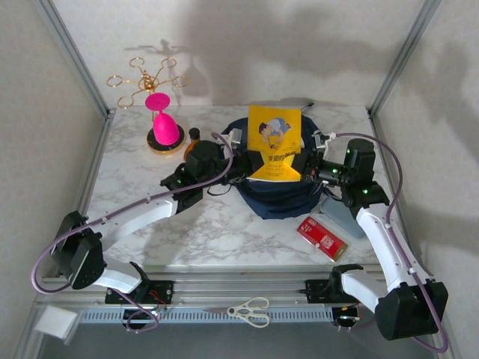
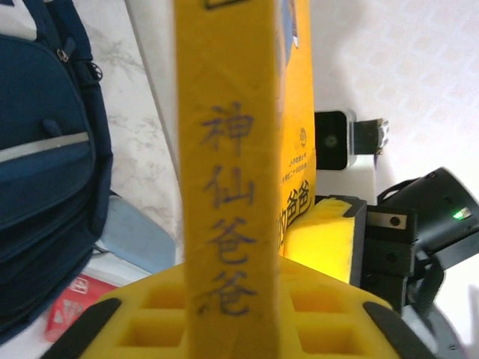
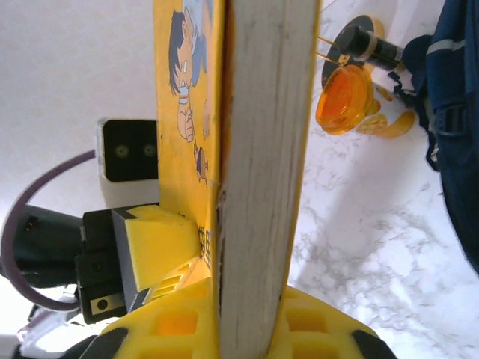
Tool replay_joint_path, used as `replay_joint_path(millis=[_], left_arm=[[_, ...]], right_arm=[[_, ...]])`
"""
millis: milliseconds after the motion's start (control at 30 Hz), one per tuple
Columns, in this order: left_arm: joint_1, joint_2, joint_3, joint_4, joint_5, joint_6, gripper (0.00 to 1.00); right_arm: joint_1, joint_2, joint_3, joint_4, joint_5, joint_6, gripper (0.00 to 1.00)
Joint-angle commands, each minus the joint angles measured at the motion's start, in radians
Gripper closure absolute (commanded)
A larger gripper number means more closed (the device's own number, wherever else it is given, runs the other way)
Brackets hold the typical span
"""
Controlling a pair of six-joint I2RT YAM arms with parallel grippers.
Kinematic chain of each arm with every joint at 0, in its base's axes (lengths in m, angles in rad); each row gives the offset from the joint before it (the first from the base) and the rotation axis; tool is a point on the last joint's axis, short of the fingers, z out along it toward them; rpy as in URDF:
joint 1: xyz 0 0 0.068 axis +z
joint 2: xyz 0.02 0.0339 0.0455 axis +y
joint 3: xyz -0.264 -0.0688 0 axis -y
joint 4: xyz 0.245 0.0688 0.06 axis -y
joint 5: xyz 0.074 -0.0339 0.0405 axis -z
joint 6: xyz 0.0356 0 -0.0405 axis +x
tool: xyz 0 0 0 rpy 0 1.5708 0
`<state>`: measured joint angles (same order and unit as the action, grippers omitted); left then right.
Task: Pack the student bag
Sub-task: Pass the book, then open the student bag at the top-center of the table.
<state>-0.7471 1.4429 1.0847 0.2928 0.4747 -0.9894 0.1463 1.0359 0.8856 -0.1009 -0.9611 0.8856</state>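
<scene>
Above the student bag point(image 1: 281, 200), the left gripper point(image 1: 239, 161) and right gripper point(image 1: 309, 170) each clamp an edge of the yellow book point(image 1: 275, 140), flat, likely to drop it straight inside.

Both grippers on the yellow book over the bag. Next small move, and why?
Probably ease the yellow book straight down into the student bag. It is flat in the air, all of it above the bag, held at opposite edges by the left gripper and right gripper.
</scene>
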Motion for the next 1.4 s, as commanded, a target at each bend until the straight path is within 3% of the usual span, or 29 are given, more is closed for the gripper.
replay_joint_path(millis=[0,67,167,467,633,767,1000,1200,1367], left_arm=[[-0.004,0.024,0.095,-0.13,-0.026,0.171,0.57],[-0.015,0.041,0.157,-0.301,-0.117,0.357,0.47],[-0.036,0.066,0.187,-0.417,-0.207,0.561,0.39],[-0.134,0.342,0.347,-0.56,-0.235,0.969,0.4],[-0.18,0.514,0.48,-0.596,-0.116,1.05,0.48],[-0.226,0.617,0.572,-0.648,-0.141,1.092,0.51],[-0.23,0.746,0.7,-0.655,-0.202,1.074,0.55],[-0.22,0.797,0.777,-0.665,-0.212,1.063,0.68],[-0.214,0.807,0.801,-0.652,-0.239,1.049,0.89]], right_arm=[[-0.055,-0.013,0.065,-0.09,0.058,-0.081,1.0],[-0.123,-0.01,0.092,-0.18,0.11,-0.13,1.0],[-0.229,-0.01,0.124,-0.295,0.226,-0.195,1.0],[-0.461,0.01,0.14,-0.38,0.333,-0.246,1.0],[-0.521,0.027,0.133,-0.392,0.363,-0.258,1.0],[-0.555,0.037,0.124,-0.387,0.35,-0.263,1.0],[-0.583,0.042,0.096,-0.362,0.312,-0.269,1.0],[-0.593,0.039,0.071,-0.354,0.299,-0.279,1.0],[-0.6,0.037,0.068,-0.372,0.313,-0.301,1.0]])
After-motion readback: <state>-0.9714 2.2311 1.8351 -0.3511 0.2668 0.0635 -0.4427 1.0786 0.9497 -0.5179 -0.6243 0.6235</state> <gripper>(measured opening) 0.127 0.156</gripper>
